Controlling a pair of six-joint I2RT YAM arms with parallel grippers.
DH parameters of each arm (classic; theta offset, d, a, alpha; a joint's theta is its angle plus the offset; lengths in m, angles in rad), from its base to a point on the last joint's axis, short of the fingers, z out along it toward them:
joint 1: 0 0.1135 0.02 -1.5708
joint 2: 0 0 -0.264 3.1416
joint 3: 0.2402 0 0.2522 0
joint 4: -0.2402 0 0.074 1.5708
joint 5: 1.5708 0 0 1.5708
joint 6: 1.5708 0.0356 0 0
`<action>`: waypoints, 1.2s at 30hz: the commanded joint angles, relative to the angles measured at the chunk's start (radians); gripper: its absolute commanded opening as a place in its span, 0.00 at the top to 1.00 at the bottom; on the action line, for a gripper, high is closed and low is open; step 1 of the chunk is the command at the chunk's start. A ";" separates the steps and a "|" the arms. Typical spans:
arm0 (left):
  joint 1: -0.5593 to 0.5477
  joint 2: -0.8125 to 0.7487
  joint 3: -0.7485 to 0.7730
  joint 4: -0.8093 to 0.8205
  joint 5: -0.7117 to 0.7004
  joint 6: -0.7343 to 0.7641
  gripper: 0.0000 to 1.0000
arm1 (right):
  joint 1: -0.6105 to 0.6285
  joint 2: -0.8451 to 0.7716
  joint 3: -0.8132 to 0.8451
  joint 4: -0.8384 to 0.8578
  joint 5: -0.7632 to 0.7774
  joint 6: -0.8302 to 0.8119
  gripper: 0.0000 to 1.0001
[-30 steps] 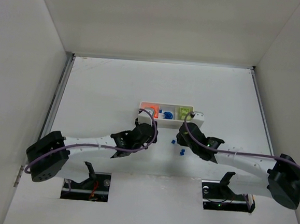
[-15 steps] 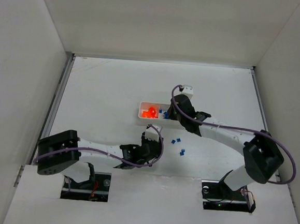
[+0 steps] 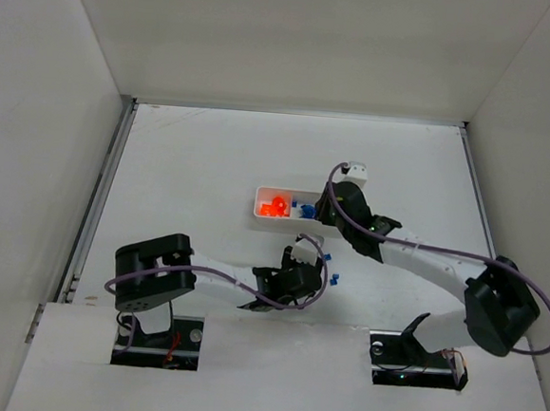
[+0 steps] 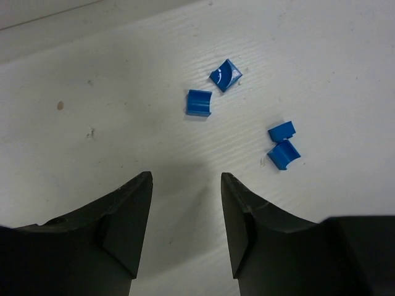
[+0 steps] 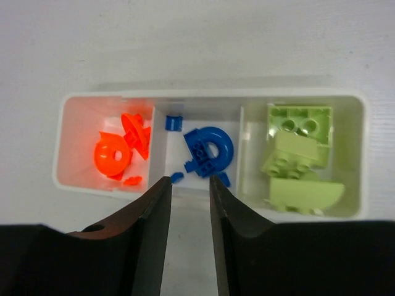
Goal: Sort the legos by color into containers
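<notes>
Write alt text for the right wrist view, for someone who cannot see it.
A white tray holds orange legos in its left compartment, blue legos in the middle, lime-green legos on the right. The right pincer, open and empty, hangs at the middle compartment's near wall.

The left gripper (image 4: 185, 185) hangs low over the white worktop (image 4: 92, 92), jaws apart with nothing between them. Ahead of the fingertips lie four small blue bricks (image 4: 199, 102) in two close pairs. The nearer pair sits further right and possibly touches.
</notes>
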 commanded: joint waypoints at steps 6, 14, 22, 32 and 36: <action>0.020 0.107 0.117 0.022 -0.007 0.063 0.55 | 0.024 -0.328 -0.336 0.045 0.084 0.129 0.68; 0.061 0.188 0.172 0.018 -0.020 0.110 0.57 | 0.033 -0.489 -0.480 -0.010 0.091 0.228 0.57; 0.094 0.206 0.180 0.012 -0.006 0.130 0.73 | 0.033 -0.517 -0.532 -0.002 0.082 0.252 0.56; 0.107 0.006 0.126 0.009 -0.004 0.158 0.87 | 0.099 -0.335 -0.451 -0.013 0.064 0.186 0.49; 0.147 -0.099 0.120 -0.009 0.002 0.169 0.87 | 0.129 -0.273 -0.417 -0.001 0.064 0.177 0.48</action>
